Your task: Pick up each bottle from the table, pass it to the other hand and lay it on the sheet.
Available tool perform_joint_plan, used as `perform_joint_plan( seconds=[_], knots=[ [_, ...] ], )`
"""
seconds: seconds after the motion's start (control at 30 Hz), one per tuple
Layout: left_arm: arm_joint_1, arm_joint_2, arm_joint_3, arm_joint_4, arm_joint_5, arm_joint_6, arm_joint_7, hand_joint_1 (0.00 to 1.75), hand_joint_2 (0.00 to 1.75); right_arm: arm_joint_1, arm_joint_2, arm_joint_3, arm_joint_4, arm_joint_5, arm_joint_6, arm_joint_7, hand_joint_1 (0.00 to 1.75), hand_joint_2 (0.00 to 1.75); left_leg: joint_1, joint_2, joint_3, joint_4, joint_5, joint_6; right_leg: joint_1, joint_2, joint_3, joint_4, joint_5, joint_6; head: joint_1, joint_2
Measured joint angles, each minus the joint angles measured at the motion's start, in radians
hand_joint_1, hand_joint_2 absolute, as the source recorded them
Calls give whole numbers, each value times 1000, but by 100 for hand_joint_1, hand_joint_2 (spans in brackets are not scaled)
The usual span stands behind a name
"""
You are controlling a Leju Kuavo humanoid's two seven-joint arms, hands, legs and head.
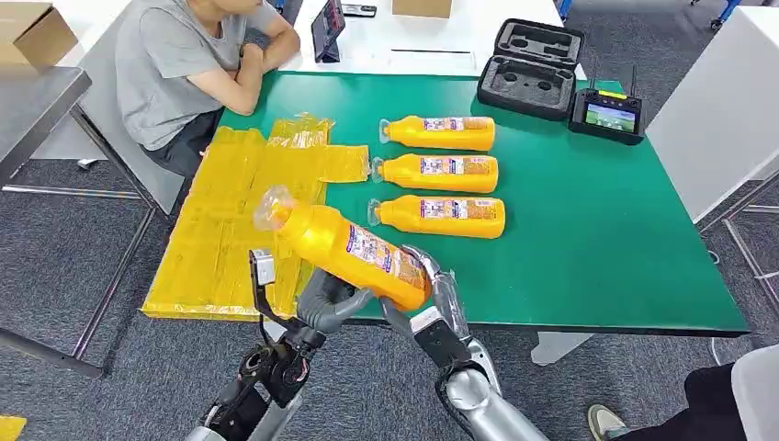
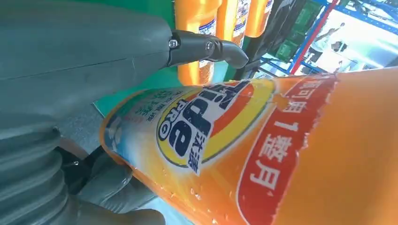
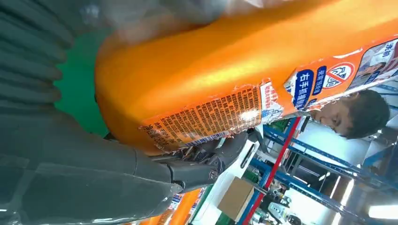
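An orange detergent bottle (image 1: 354, 250) hangs tilted over the table's front edge, its clear cap toward the yellow sheet (image 1: 234, 216). My right hand (image 1: 430, 292) grips its base; in the right wrist view the thumb (image 3: 206, 161) presses on the bottle (image 3: 225, 70). Under the bottle's middle my left hand (image 1: 326, 303) is cupped. In the left wrist view its fingers (image 2: 117, 187) lie beneath the bottle (image 2: 263, 154), while the thumb (image 2: 206, 47) stands off it. Three more orange bottles (image 1: 439, 172) lie in a row on the green table (image 1: 597, 248).
A person (image 1: 184, 64) sits at the table's far left corner, beside the sheet. A black foam case (image 1: 531, 66) and a controller with a screen (image 1: 606, 115) stand at the back right. A tablet (image 1: 327, 28) leans on the white table behind.
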State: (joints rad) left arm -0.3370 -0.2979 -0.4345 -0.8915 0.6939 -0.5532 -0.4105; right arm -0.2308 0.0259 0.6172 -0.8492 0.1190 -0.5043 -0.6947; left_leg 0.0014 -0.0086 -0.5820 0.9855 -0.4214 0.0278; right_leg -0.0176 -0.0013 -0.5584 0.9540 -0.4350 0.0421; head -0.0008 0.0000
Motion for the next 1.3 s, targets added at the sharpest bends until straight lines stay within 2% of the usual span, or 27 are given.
perform_joint_plan(
  seconds=[0.03,0.07,0.1,0.5,0.53,0.97,1.0,1.03,1.07,1.3],
  knots=[
    [0,0,0,0,0,0,0,82,175,0,0,0,0,0,0,0,175,175,0,0,0,0,0,0,0,0,0,0,0,0,0,0],
    [0,0,0,0,0,0,0,105,175,0,0,0,0,0,0,0,175,175,0,0,0,0,0,0,0,0,0,0,0,0,0,0],
    [0,0,0,0,-1,0,0,113,175,0,0,0,0,0,2,0,175,175,0,0,0,0,0,0,0,0,0,0,0,0,0,0],
    [0,0,0,-1,-3,0,0,113,175,0,0,0,0,1,3,0,175,175,0,0,0,0,0,0,0,0,0,0,0,0,0,0],
    [0,0,0,-2,-3,0,0,171,175,0,0,0,0,1,3,0,175,175,0,0,0,0,0,0,0,0,0,0,0,0,0,0],
    [1,0,0,-16,-27,8,-35,175,175,-4,8,-3,5,17,16,-2,175,175,0,0,0,0,0,0,0,0,0,0,0,0,0,0],
    [1,0,0,-16,-28,8,-37,175,175,-5,8,-3,6,18,19,-2,166,175,0,0,0,0,0,0,0,0,0,0,0,0,0,0],
    [1,0,0,-16,-29,7,-40,175,175,-6,8,-3,7,19,21,-2,28,175,0,0,0,0,0,0,0,0,0,0,0,0,0,0],
    [1,0,0,-16,-29,7,-42,175,175,-8,8,-2,9,19,24,-2,2,175,0,0,0,0,0,0,0,0,0,0,0,0,0,0],
    [1,0,0,-16,-32,5,-52,175,175,-12,14,-2,36,21,42,-2,0,175,0,0,0,0,0,0,0,0,0,0,0,0,0,0]
  ],
)
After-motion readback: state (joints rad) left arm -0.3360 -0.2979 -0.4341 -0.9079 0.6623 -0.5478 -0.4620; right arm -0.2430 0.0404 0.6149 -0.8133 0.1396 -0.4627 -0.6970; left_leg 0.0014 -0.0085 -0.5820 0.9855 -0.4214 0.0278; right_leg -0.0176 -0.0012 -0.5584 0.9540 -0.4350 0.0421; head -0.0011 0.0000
